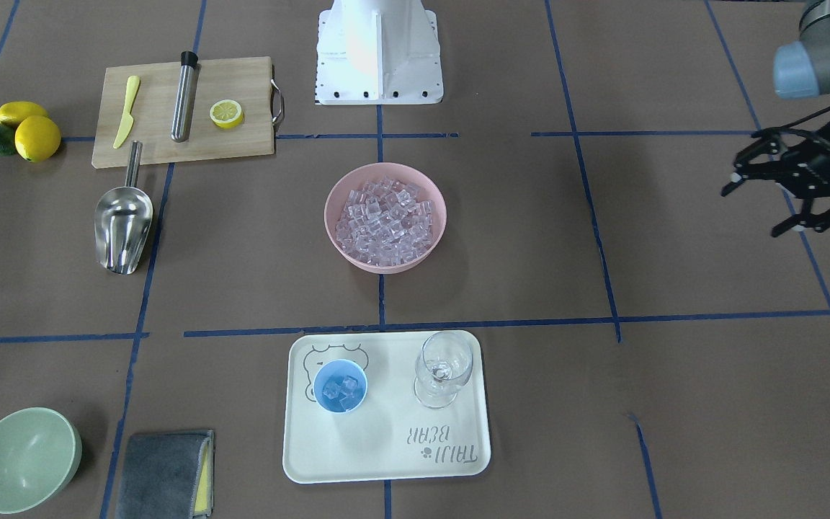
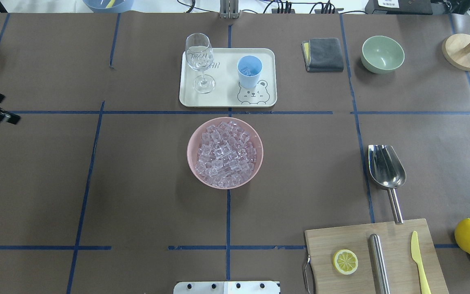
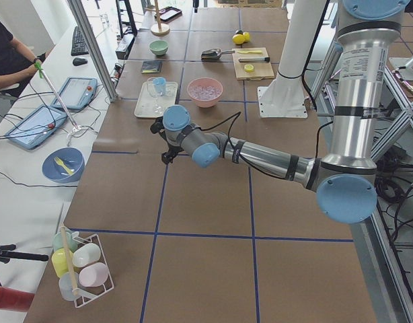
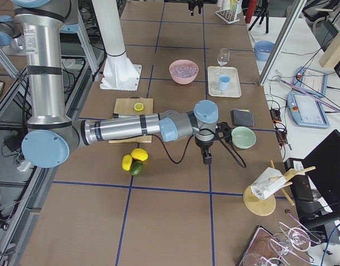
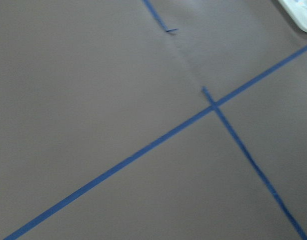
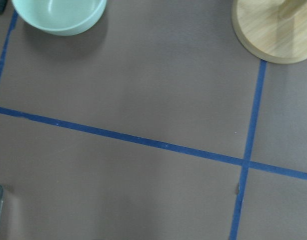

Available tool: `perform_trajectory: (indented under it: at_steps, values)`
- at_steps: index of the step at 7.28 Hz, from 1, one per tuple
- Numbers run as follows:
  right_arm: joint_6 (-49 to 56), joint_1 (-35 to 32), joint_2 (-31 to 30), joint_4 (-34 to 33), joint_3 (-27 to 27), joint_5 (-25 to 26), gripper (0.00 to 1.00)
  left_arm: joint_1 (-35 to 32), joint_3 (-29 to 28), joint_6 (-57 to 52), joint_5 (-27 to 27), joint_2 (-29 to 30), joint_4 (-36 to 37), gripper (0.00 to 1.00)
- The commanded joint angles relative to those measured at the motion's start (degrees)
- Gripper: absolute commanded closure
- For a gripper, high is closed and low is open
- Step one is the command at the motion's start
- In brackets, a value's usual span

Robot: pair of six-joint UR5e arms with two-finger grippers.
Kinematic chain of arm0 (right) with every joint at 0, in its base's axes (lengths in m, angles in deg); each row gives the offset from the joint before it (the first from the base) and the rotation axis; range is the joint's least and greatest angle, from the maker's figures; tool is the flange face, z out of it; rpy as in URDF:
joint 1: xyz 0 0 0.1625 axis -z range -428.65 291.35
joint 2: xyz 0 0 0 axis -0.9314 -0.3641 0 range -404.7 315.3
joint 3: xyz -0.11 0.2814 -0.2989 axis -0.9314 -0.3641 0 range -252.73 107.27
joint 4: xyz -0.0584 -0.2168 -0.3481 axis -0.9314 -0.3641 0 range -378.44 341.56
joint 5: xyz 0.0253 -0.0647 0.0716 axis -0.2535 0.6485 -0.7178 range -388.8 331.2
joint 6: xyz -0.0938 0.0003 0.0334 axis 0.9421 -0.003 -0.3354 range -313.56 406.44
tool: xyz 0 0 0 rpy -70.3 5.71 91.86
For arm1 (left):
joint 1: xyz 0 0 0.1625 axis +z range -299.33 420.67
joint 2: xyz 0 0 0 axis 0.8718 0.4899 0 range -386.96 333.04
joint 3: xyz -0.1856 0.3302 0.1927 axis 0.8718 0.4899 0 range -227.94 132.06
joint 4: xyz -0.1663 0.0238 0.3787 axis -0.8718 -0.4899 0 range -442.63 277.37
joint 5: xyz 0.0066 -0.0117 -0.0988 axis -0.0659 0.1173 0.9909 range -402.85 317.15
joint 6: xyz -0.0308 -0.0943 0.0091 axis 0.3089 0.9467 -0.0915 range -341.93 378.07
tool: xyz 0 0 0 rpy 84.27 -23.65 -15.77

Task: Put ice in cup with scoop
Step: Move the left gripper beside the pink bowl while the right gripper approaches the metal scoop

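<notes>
The pink bowl (image 1: pixel 386 265) is heaped with ice (image 1: pixel 385 216), and the cup (image 1: pixel 317 389) on the tray (image 1: pixel 386 461) holds a few cubes. My left gripper (image 1: pixel 753 210) hangs with its fingers spread, holding nothing. The scoop (image 1: pixel 123 227) lies on the table far across from it, on my right side. My right gripper (image 4: pixel 206 158) is spread.

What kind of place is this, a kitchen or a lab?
Most likely a robotics lab workcell, not a kitchen: a brown table gridded with blue tape lines, a large grey-and-silver left robot arm reaching over it, and a white side desk with tablets where a person sits.
</notes>
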Motion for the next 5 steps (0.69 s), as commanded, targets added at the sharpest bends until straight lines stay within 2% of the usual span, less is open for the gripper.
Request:
perform_trajectory:
  at_steps: [1,2,3,4,5]
  values:
    - [-4.6,2.8,-0.9,0.9,3.5,-0.2,0.0,13.1,-3.1,0.7,-0.4,7.5,-11.2,0.0]
    - [-4.7,2.8,-1.3,0.9,4.0,-0.2,0.0,17.8,-4.4,0.7,-3.1,11.5,-12.2,0.0]
    - [-4.8,2.9,-1.4,0.9,4.7,-0.3,0.0,23.1,-4.6,0.8,-9.1,13.5,-12.4,0.0]
    - [-5.2,4.5,-1.8,0.7,7.4,-2.5,0.0,26.1,-5.1,0.7,-13.0,15.1,-12.4,0.0]
    - [-12.0,6.5,-4.0,0.8,11.2,-3.7,0.0,28.6,-6.3,0.6,-14.1,16.9,-12.4,0.0]
